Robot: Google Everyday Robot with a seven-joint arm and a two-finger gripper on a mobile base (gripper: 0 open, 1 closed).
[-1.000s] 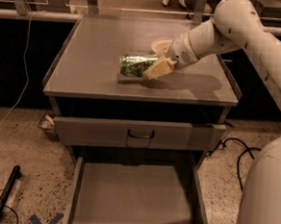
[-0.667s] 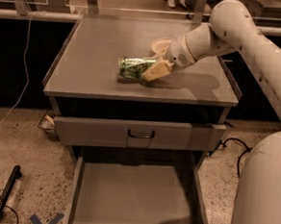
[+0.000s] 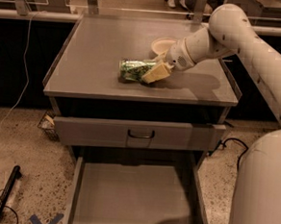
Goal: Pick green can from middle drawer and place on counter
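Observation:
The green can [image 3: 132, 70] lies on its side near the middle of the grey counter [image 3: 91, 57]. My gripper [image 3: 152, 72] is at the can's right end, with its pale fingers [image 3: 155, 73] opening around that end. The white arm reaches in from the upper right. The middle drawer [image 3: 134, 200] is pulled out at the bottom of the view, and its flat grey floor holds nothing.
A white bowl [image 3: 162, 44] sits on the counter just behind the gripper. A closed grey drawer front with a dark bar handle [image 3: 140, 133] is below the counter. A black tool [image 3: 4, 193] and cables lie on the speckled floor at left.
The arm has shifted slightly; the can and gripper stay at about the same spot on the counter.

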